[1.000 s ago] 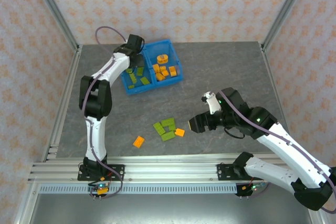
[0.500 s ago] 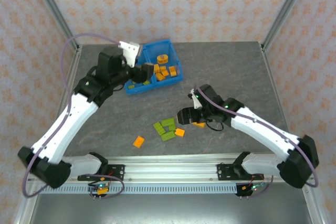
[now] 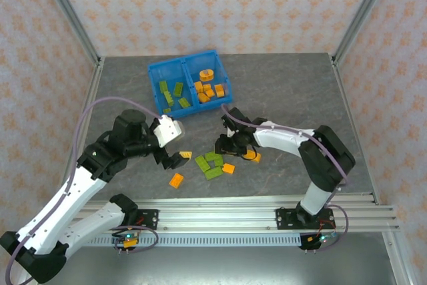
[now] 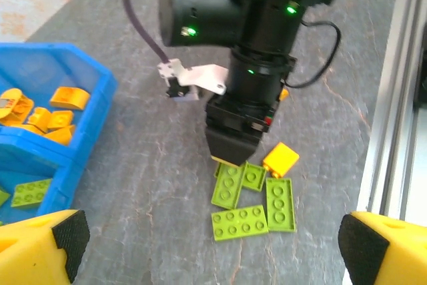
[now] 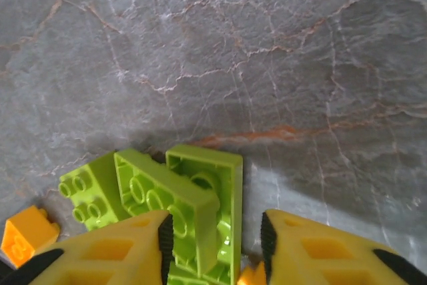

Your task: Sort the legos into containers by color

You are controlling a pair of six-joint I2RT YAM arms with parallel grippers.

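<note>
Right hand (image 5: pixel 215 226) is nearer: straight over the lime lego (image 5: pixel 223 178) on the surface, fingers (image 5: pixel 120 251) close either side, brick's long axis 12-to-6 in wrist view; can't tell if clamped. Left hand (image 3: pixel 177 160) is spread, empty, at the pile's (image 3: pixel 212 163) 9 o'clock. Blue bin (image 3: pixel 180 59) lies at 11 o'clock.
</note>
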